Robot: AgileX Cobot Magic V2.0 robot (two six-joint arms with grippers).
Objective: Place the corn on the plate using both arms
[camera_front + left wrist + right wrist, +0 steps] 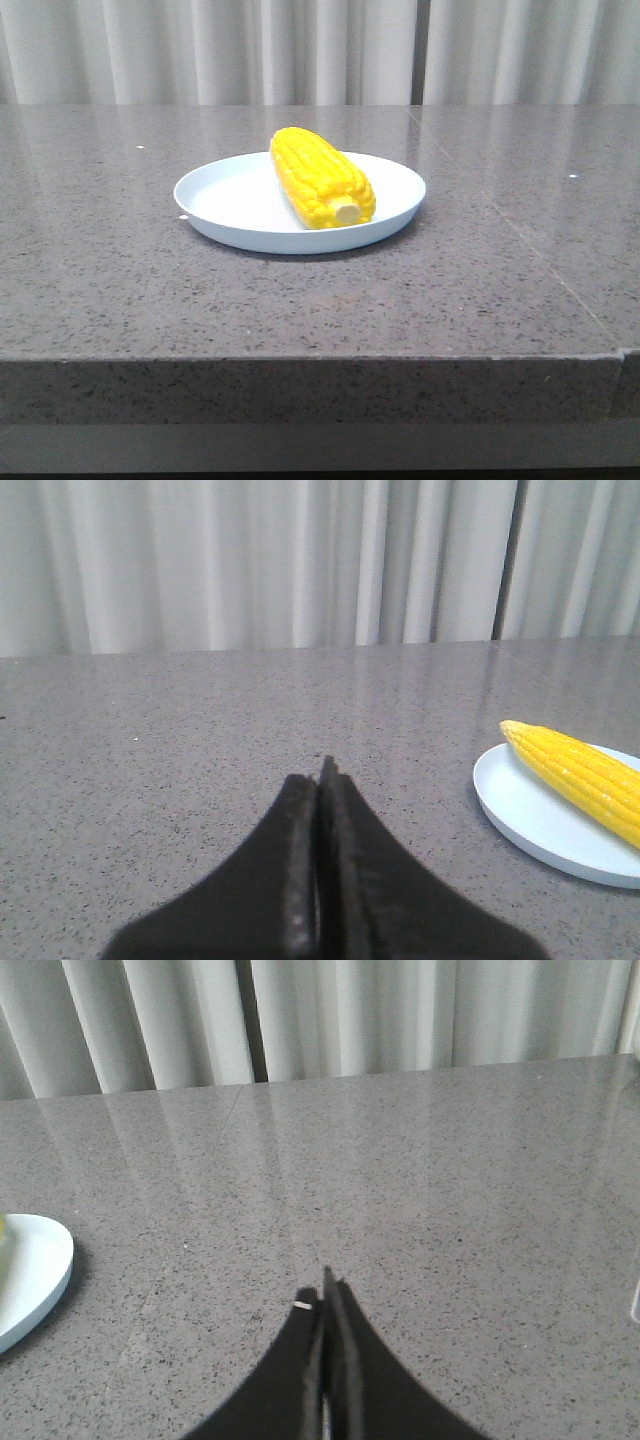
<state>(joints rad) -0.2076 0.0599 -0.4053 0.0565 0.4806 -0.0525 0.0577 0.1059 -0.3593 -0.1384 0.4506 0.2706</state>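
The yellow corn (321,177) lies on the pale blue-white plate (230,205) in the middle of the grey table, its pale stub end toward the front. Neither arm shows in the front view. In the left wrist view my left gripper (320,780) is shut and empty over bare table, well apart from the plate (520,810) and the corn (580,775). In the right wrist view my right gripper (325,1295) is shut and empty over bare table; only the plate's rim (40,1280) shows at the picture's edge, with a sliver of corn.
The speckled grey stone table (320,300) has its front edge near the camera. White curtains (320,50) hang behind the table. A seam in the tabletop (520,240) runs diagonally on the right.
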